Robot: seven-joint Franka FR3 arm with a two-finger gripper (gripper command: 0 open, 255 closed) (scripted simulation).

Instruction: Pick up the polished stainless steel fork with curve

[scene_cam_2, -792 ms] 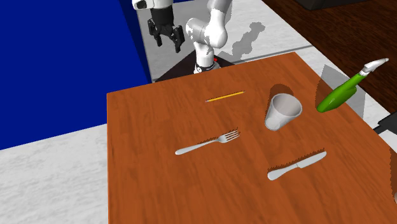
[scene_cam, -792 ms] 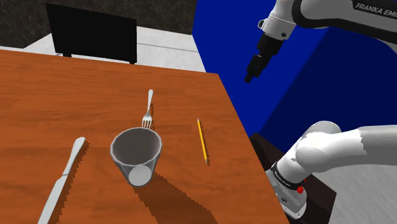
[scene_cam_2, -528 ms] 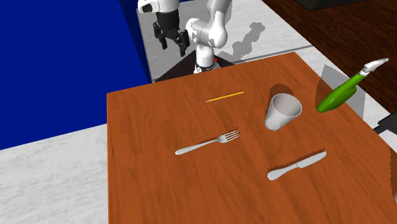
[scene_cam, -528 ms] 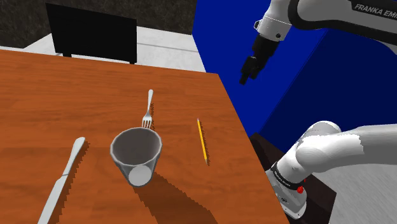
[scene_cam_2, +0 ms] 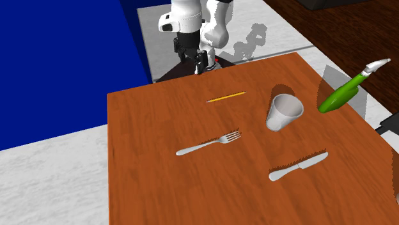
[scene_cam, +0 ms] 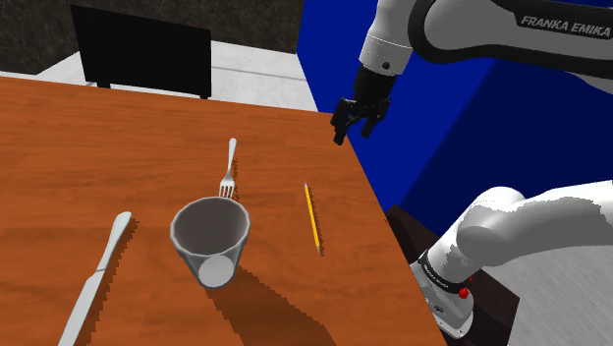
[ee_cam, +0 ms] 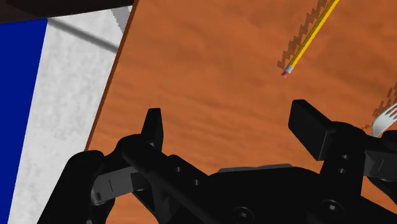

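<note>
Fork (scene_cam: 228, 169) lies on the table (scene_cam: 59, 147), 12 o'clock from the cup (scene_cam: 209, 236) in the shoulder view; gripper (scene_cam: 352, 129) hovers at its 2 o'clock, fingers apart, empty.

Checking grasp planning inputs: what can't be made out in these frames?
Fork, wrist view: only the tines show; the rest is hidden behind the end effector or past the picture's edge.
Pencil, wrist view: far end cut off by the picture's edge.
Knife, shoulder view: lower end cut off by the bottom edge.
</note>
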